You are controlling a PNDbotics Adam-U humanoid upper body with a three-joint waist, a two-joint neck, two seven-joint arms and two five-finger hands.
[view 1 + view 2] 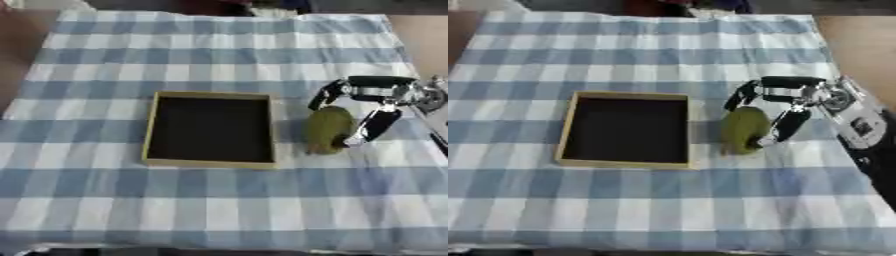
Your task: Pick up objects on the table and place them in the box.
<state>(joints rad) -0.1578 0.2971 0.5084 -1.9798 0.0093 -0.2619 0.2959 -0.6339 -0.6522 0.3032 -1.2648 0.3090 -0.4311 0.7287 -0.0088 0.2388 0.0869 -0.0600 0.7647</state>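
View from the head camera, with the box [210,129] as reference. I have the right hand [372,95] just to the right of the box, above a green, pear-shaped object [328,129] that lies on the checked tablecloth [219,200] close beside the box's right wall. The fingers [325,95] are spread and hang down on either side of the object: one dark finger near its upper left, another against its right flank. I judge the hand to be open around the object, not closed on it; whether any finger actually touches it I cannot tell. The box is shallow, with a dark floor and a pale rim, and nothing shows inside it. The left hand is not in view.

Risks, as I judge them. The object lies on its side and looks rounded, so a finger closing from one side first could roll it away along the cloth. It is near the box wall; a sideways nudge could push it against the rim or shift the box. Soft cloth may bunch under the fingertips.
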